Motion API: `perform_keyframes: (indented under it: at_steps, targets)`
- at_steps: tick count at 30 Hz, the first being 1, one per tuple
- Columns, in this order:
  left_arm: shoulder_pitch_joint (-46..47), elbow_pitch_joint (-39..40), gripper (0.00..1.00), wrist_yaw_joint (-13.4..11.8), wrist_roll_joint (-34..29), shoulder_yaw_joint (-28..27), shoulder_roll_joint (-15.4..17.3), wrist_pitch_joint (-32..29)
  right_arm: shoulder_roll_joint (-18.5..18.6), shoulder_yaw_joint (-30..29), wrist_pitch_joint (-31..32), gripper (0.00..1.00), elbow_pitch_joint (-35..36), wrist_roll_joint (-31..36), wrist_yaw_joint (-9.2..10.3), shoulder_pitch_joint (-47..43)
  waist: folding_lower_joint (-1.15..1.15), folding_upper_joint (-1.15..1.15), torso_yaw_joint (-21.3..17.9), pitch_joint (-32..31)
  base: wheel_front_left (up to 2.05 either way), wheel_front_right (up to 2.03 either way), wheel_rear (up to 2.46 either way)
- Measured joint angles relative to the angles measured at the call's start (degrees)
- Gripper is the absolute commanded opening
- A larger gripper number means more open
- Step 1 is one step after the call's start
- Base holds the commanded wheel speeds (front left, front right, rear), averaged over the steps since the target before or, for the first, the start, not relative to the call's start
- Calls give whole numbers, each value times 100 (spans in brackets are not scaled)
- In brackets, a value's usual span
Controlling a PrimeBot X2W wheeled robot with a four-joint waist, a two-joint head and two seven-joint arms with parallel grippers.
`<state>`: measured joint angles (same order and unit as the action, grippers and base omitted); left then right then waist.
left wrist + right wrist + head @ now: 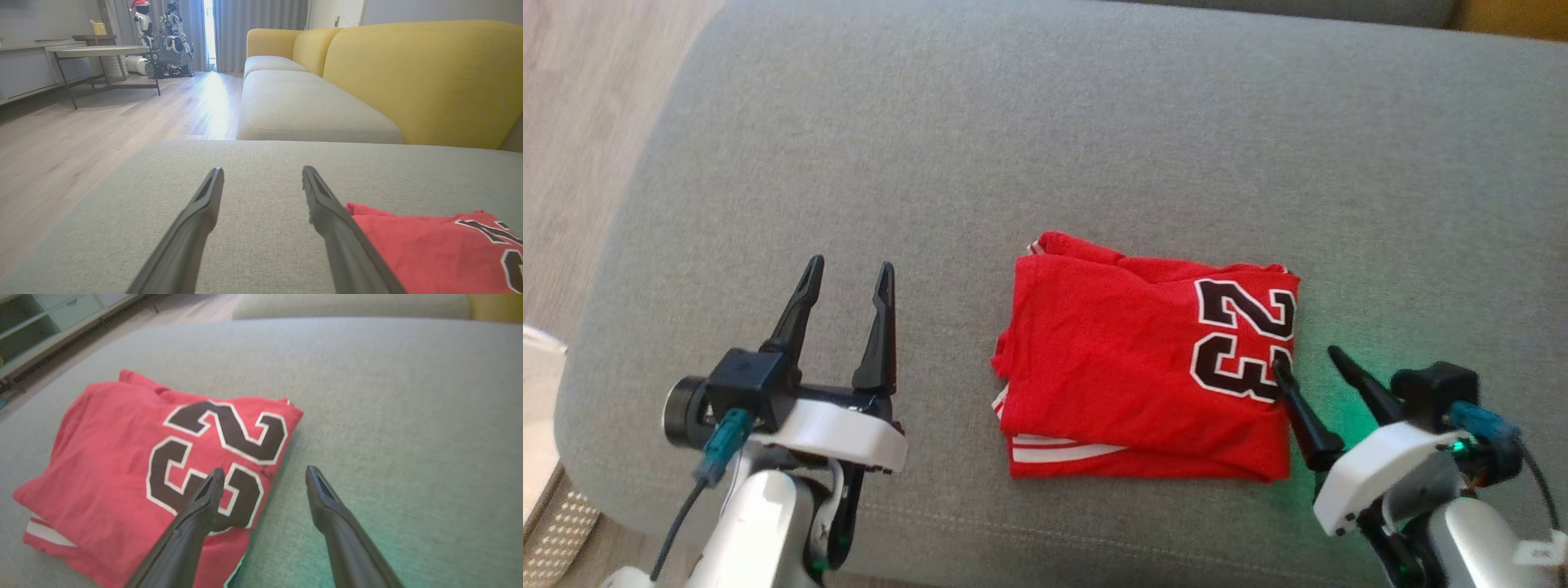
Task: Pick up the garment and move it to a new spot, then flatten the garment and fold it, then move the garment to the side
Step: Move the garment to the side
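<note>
Garment [1127, 367], folded, lies on the grey cushion [1045, 147] between left pincer [849, 265] and right pincer [1307, 358], both wide open and empty; the right, straddling its edge, should pinch every layer together.

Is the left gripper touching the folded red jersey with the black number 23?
Apart. The head view shows a strip of bare grey cushion between the left gripper and the folded red jersey.

Daylight between far grey curtains [245, 32] glares on the pale wooden floor [196, 102]. Green glow tints the grey fabric cushion [429, 506] at near right.
</note>
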<state>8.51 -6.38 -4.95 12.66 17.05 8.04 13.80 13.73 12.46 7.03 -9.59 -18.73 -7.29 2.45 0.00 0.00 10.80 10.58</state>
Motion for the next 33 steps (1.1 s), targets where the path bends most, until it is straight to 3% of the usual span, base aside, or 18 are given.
perform_keyframes:
  at_steps: [7, 8, 9, 10, 21, 29, 33]
  targets:
    - [130, -105, 100, 18, -7, 15, -88, 49, -27, 386, 367, 100, -623, -170, 0, 354, 0, 0, 105, 220, 0, 0, 0]
    - [130, -110, 100, 18, -5, 9, -89, 49, -31, 409, 382, 92, -666, -203, 0, 418, 0, 0, 97, 230, 0, 0, 0]
    - [130, -115, 100, 19, -5, 1, -90, 49, -31, 434, 403, 39, -700, -208, 0, 476, 0, 0, 88, 238, 0, 0, 0]
    - [131, -124, 100, 19, -7, -11, -93, 49, -31, 465, 408, 0, -732, -241, 0, 534, 0, 0, 79, 244, 0, 0, 0]
    - [149, 78, 100, 14, -153, -153, -110, 51, 216, 504, 204, 0, -457, -286, -1, 667, 0, 0, -267, 227, 0, 0, 0]
    - [132, 160, 100, 19, -211, -247, -102, 69, 614, 154, 245, 0, -209, -194, -1, 812, 0, 0, -837, 232, 0, 0, 0]
    - [137, 213, 100, 49, -250, -257, -69, 76, 959, 3, 256, 0, -233, -286, -1, 1366, 0, 0, -1258, 269, 0, 0, 0]
